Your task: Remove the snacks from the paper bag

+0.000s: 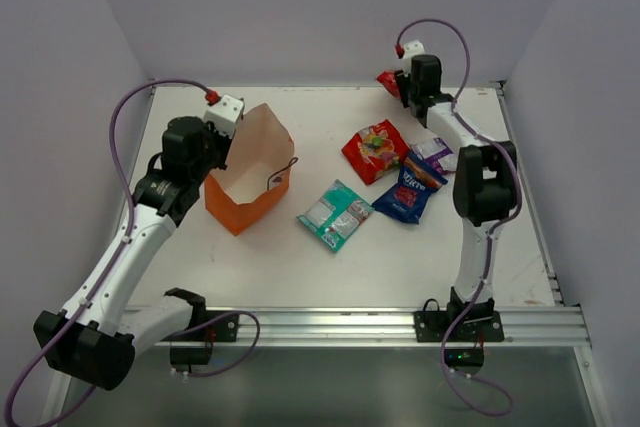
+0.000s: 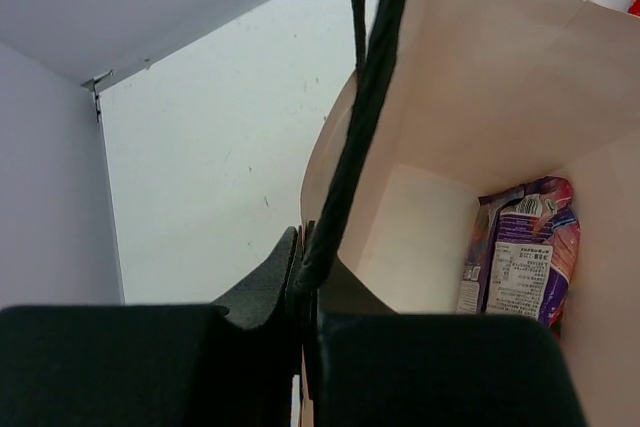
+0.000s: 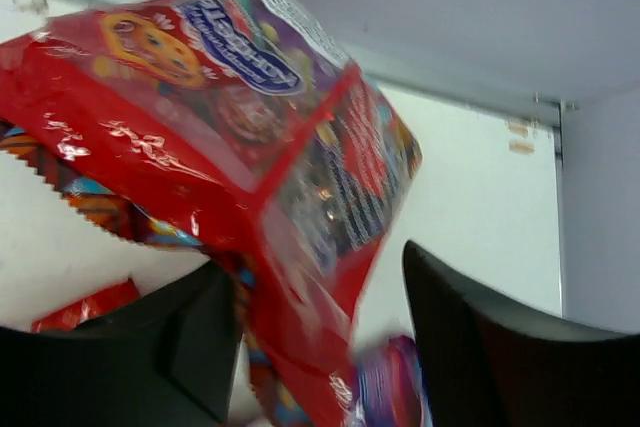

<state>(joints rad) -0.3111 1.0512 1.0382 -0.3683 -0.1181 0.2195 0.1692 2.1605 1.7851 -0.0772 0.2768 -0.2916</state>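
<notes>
The orange paper bag (image 1: 245, 192) stands open at the table's left. My left gripper (image 1: 222, 132) is shut on its left rim and dark handle (image 2: 370, 97); in the left wrist view the jaws (image 2: 303, 267) are pinched together on them. A purple snack packet (image 2: 525, 257) lies inside the bag (image 2: 480, 97). My right gripper (image 1: 400, 82) is up at the back right, jaws wide apart (image 3: 320, 297). A red snack packet (image 3: 220, 117) hangs blurred between the fingers, with a gap to the right finger; it also shows in the top view (image 1: 387, 79).
On the table right of the bag lie a red candy-print packet (image 1: 375, 150), a blue packet (image 1: 410, 190), a purple packet (image 1: 437, 155) and a teal-white packet (image 1: 334, 214). Walls close the back and sides. A metal rail (image 1: 380, 325) runs along the near edge.
</notes>
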